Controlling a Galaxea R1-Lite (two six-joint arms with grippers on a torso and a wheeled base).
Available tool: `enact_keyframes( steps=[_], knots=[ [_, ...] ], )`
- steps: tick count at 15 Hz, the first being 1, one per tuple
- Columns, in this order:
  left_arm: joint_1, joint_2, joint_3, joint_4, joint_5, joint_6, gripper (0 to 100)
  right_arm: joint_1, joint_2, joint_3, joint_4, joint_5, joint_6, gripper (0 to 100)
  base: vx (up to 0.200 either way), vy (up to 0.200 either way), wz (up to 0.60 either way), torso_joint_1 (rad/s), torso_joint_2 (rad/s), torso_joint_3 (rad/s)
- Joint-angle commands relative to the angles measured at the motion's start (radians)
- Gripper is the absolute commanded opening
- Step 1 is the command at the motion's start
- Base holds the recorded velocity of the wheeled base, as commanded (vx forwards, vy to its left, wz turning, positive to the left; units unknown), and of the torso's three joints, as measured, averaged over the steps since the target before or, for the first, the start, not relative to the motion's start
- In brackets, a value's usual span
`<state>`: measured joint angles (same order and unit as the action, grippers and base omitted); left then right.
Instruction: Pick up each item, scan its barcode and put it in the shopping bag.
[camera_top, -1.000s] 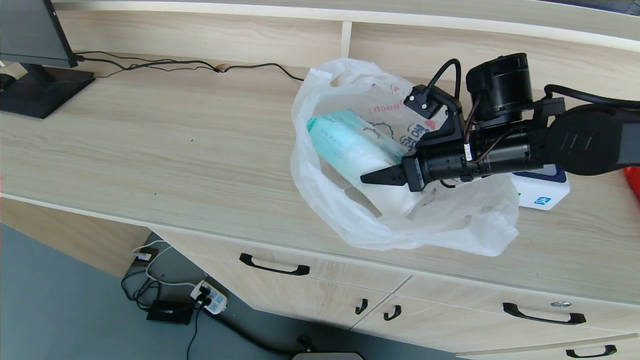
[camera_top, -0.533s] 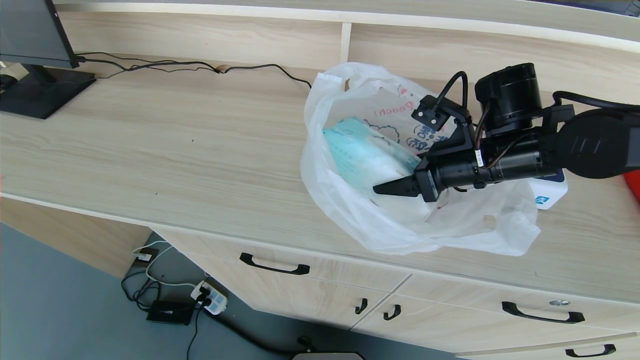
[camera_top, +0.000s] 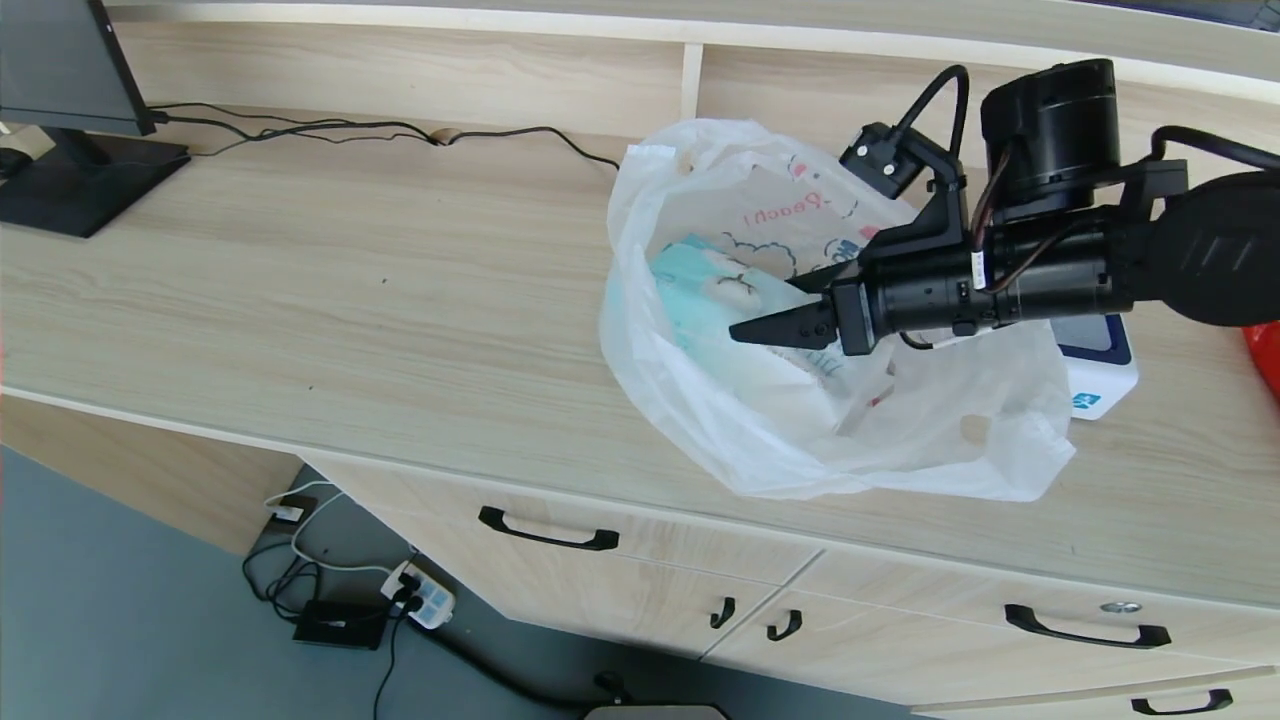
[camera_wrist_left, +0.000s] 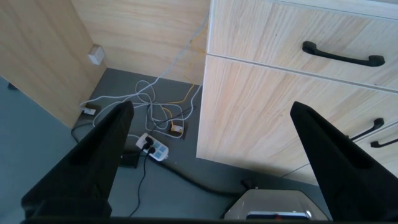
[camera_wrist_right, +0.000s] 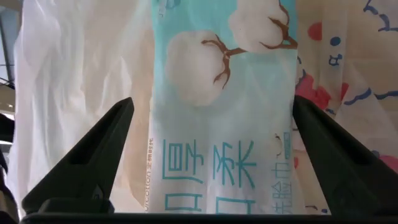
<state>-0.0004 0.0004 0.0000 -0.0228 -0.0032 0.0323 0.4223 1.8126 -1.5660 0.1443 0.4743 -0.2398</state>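
Teal tissue pack (camera_top: 700, 290) lies in white shopping bag (camera_top: 900, 440) on counter (camera_top: 350, 280), just ahead of my right fingers (camera_top: 780, 327), spread w/ nothing held. Left fingers (camera_wrist_left: 93, 162) apart too, drawers (camera_wrist_left: 280, 93) beyond them.

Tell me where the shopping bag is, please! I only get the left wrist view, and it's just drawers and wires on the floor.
Observer: The shopping bag lies on the wooden counter, above those drawers. The right gripper points into its open mouth.
Operator: Is anything inside it?
Observer: Yes, a teal pack with a cotton picture on it lies inside the bag.
Operator: Is the gripper holding the pack?
Observer: No. The right wrist view shows its fingers spread wide, not closed on the pack.
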Motion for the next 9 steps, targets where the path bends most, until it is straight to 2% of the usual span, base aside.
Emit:
enact_keyframes(
  steps=[1,3,6,7,9],
  knots=[
    [0.0,0.0,0.0,0.0,0.0,0.0,100,0.015,-0.096,-0.023,-0.002,0.001,0.023,100,0.0,0.0,0.0,0.0,0.0,0.0],
    [0.0,0.0,0.0,0.0,0.0,0.0,100,0.021,-0.176,-0.008,-0.002,0.007,0.051,100,0.0,0.0,0.0,0.0,0.0,0.0],
    [0.0,0.0,0.0,0.0,0.0,0.0,100,0.064,-0.432,0.176,-0.006,0.004,0.063,100,0.0,0.0,0.0,0.0,0.0,0.0],
    [-0.001,0.0,0.0,0.0,0.0,0.0,100,0.067,-0.665,0.374,-0.006,-0.005,0.116,100,0.0,0.0,0.0,0.0,0.0,0.0],
    [0.0,0.0,0.0,0.0,0.0,0.0,100,0.064,-0.877,0.546,-0.005,-0.06,0.183,100,0.0,0.0,0.0,0.0,0.0,0.0]
  ],
)
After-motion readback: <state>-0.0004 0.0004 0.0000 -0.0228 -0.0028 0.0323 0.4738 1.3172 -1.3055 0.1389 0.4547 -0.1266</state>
